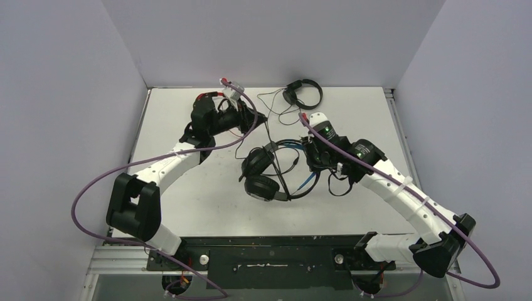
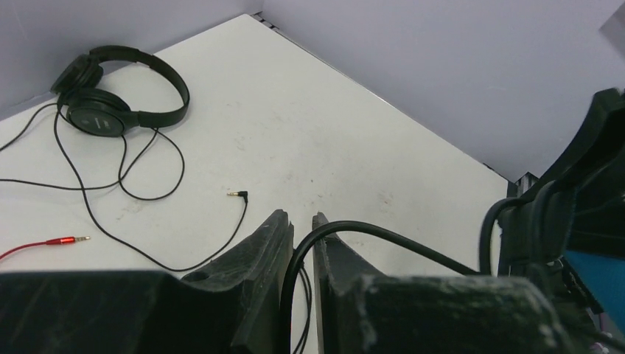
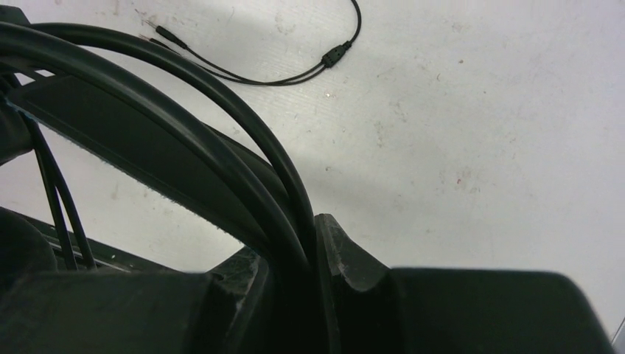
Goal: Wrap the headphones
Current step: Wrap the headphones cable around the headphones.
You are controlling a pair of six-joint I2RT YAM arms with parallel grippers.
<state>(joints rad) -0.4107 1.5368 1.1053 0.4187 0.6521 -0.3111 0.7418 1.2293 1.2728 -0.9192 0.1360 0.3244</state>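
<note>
The black headphones with a blue headband (image 1: pixel 262 185) hang in the air over mid-table. My right gripper (image 1: pixel 312 149) (image 3: pixel 295 243) is shut on their black headband rails (image 3: pixel 221 140). A black cord (image 2: pixel 413 247) from them runs between the fingers of my left gripper (image 1: pixel 254 117) (image 2: pixel 302 221). Those jaws stand a little apart, and a sliver of table shows beside the cord. The all-black headphones (image 1: pixel 302 94) (image 2: pixel 110 88) lie at the back with their cord loose. Only a red piece of the red headphones (image 1: pixel 206 97) shows by my left arm. Their red plug (image 2: pixel 63 240) lies on the table.
Loose thin cords cross the white table (image 1: pixel 188 194): a black plug (image 2: pixel 237 195) ahead of the left fingers, a split black cord (image 3: pixel 332 55) ahead of the right fingers. Grey walls close in the back and both sides.
</note>
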